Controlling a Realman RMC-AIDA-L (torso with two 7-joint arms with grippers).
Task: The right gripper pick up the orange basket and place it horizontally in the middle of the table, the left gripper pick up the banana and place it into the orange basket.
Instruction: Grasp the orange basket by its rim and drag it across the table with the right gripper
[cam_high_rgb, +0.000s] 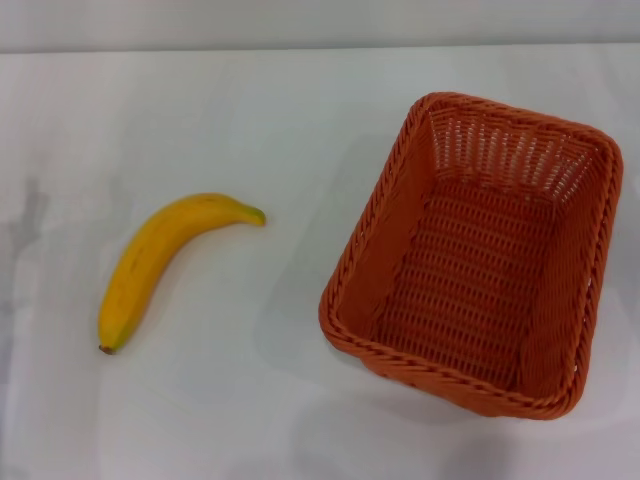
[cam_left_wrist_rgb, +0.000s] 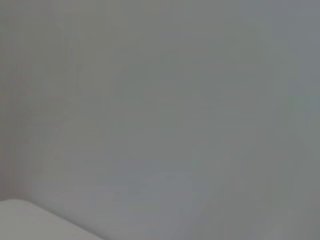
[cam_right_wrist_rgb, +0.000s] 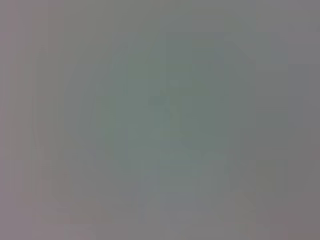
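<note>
The orange basket (cam_high_rgb: 475, 255) stands empty on the right side of the white table (cam_high_rgb: 280, 120), its long side running roughly away from me and slightly tilted. On the left lies the banana (cam_high_rgb: 160, 262), curved, with its greenish tip toward the centre and its brown stem end near the front. Neither gripper appears in the head view. Both wrist views hold only a plain grey surface, with no fingers and no task object.
A grey wall strip (cam_high_rgb: 320, 20) runs behind the table's far edge. In the left wrist view a pale corner (cam_left_wrist_rgb: 30, 222) shows at one edge.
</note>
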